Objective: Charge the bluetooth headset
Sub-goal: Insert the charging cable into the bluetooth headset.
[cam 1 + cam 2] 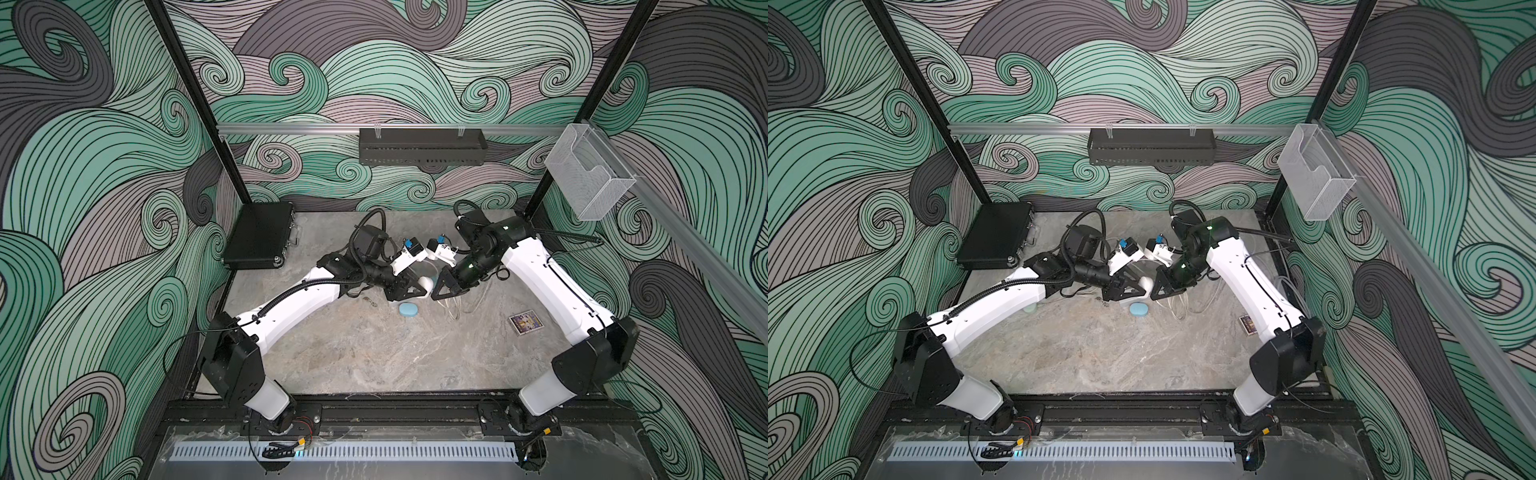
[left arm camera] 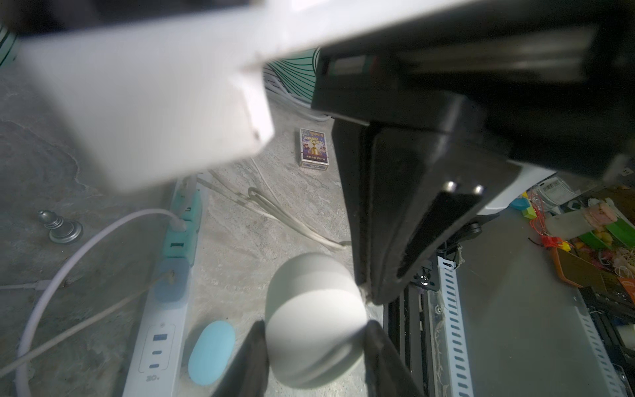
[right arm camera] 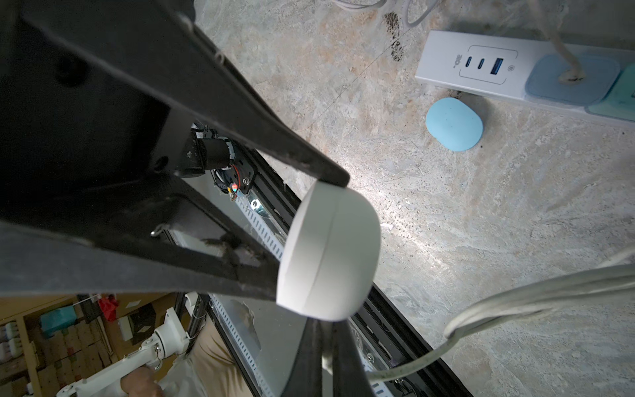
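Observation:
The bluetooth headset's white rounded case [image 2: 314,319] hangs above the table, and my left gripper [image 2: 316,331] is shut on its two sides. In both top views the case [image 1: 428,284] [image 1: 1146,284] shows between the two arms, in the left gripper [image 1: 422,289] [image 1: 1141,291]. My right gripper [image 3: 326,340] is shut on the end of a grey-white charging cable [image 3: 532,292], its tips right beside the case [image 3: 330,251]. The rest of the cable [image 1: 453,309] trails down onto the table. The case's port and the cable's plug are hidden.
A white power strip [image 2: 154,343] [image 3: 481,65] lies below with teal and blue adapters plugged in. Beside it rests a light blue oval case [image 1: 408,309] [image 3: 453,123]. A card box [image 1: 525,323], a metal pawn [image 2: 60,227] and a black case [image 1: 259,237] lie around.

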`<state>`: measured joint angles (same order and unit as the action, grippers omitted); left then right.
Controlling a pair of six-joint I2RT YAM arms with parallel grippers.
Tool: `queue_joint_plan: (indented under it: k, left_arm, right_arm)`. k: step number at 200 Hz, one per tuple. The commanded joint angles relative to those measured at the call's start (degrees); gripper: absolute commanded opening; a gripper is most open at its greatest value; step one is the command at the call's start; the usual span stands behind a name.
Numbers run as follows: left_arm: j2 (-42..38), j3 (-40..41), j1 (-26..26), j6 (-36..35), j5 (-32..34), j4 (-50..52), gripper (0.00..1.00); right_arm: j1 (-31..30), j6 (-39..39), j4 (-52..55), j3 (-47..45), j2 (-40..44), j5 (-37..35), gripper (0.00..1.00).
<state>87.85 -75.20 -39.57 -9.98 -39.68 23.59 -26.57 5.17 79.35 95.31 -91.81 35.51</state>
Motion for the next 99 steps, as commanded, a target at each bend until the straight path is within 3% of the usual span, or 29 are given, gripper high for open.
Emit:
queue_joint_plan:
  k: [1,53,99]
  left_arm:
    - [-1.44,-1.05,-2.77,-0.04,-5.88,1.59,0.05]
    - [-1.47,-0.98,-3.79,0.78,-7.09,1.31,0.05]
    - [-0.61,-1.49,-5.56,-2.30,-4.74,4.22,0.05]
  right_arm:
    - [-1.56,-3.31,-9.05,0.56,0.84,-3.39,0.00]
    - [-2.88,-4.56,-12.64,1.08,1.03,-6.90,0.00]
    - [-2.16,-2.98,-12.58,4.66,-0.81,-2.44,0.00]
